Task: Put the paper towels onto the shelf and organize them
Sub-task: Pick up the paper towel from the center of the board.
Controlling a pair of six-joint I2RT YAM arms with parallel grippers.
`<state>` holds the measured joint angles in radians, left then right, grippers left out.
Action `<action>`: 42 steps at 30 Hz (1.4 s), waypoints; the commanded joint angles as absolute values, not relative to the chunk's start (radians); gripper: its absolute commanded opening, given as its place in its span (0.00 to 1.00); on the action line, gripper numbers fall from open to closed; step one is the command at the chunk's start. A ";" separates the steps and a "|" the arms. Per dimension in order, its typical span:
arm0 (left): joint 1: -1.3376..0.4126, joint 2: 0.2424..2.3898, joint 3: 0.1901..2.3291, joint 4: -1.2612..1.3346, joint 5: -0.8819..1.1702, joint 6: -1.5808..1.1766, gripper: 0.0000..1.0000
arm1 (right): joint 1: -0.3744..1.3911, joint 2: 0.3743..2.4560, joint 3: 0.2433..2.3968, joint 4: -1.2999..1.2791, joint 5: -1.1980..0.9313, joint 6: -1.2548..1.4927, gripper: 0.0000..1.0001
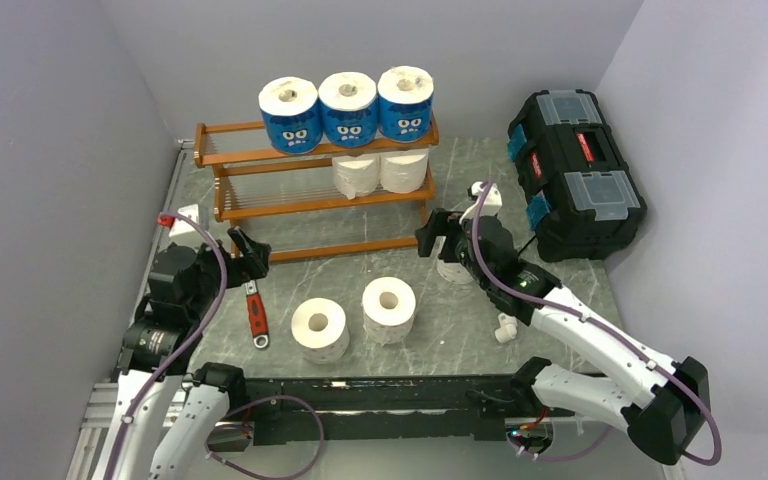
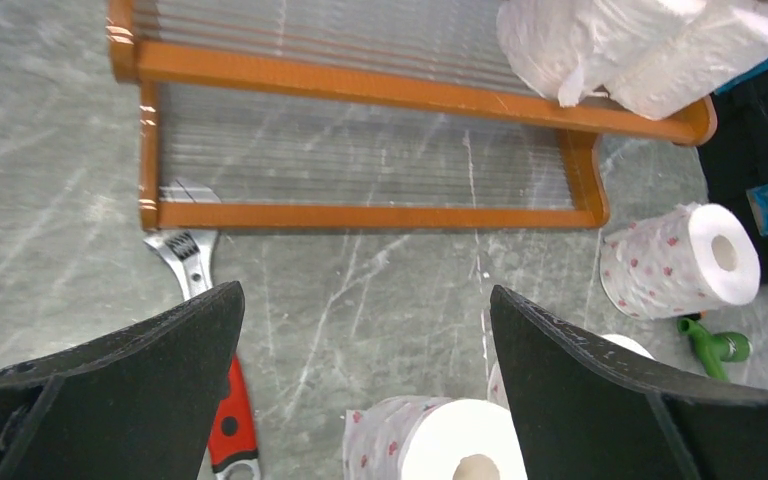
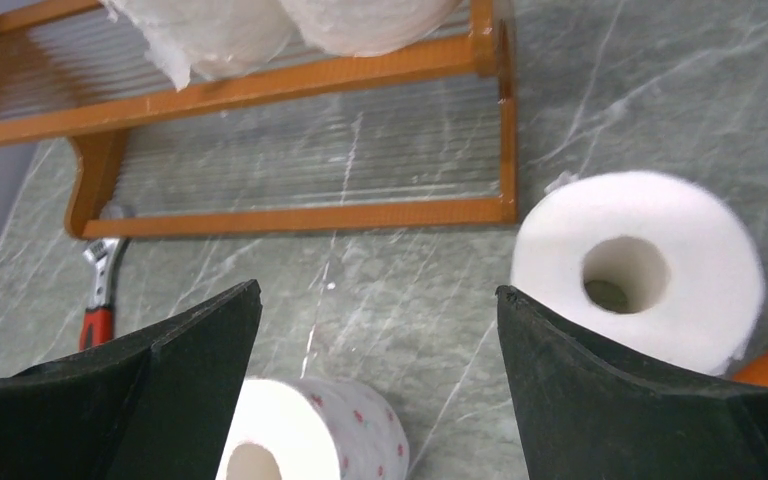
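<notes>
- The shelf (image 1: 270,207) stands toward the far edge of the tabletop (image 1: 475,160) and is partly filled. Three blue-wrapped rolls (image 1: 348,108) line its top tier. Two plain white rolls (image 1: 380,172) sit side by side at the right end of the middle tier.
- The bottom tier is bare, and so is the left stretch of the middle tier, so there looks to be room for what is left.
- Three rolls are not yet shelved. Two loose rolls (image 1: 389,308) stand upright by the middle of the near edge. A third roll (image 1: 450,268) is just in front of the shelf's right end, half hidden under the right arm.
- The left gripper (image 1: 250,250) hangs toward the left edge beside a red-handled wrench (image 1: 256,315), fingers spread, holding nothing.
- The right gripper (image 3: 377,292) is also spread and empty. Its wrist view shows the third roll just outside one finger, not between the two.
- I'd call the job a little past halfway, with the right-hand roll of the near-edge two the likeliest next pick.
</notes>
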<state>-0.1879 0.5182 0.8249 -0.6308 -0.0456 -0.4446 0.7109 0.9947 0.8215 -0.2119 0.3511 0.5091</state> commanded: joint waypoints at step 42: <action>-0.191 0.614 0.520 -0.282 0.201 -0.741 0.99 | 0.760 1.228 0.951 -0.508 -0.056 0.471 0.76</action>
<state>-0.1894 0.6239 0.5365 -0.3325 0.1757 -0.7261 0.7509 1.2293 0.8986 -0.4747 -0.0963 0.4667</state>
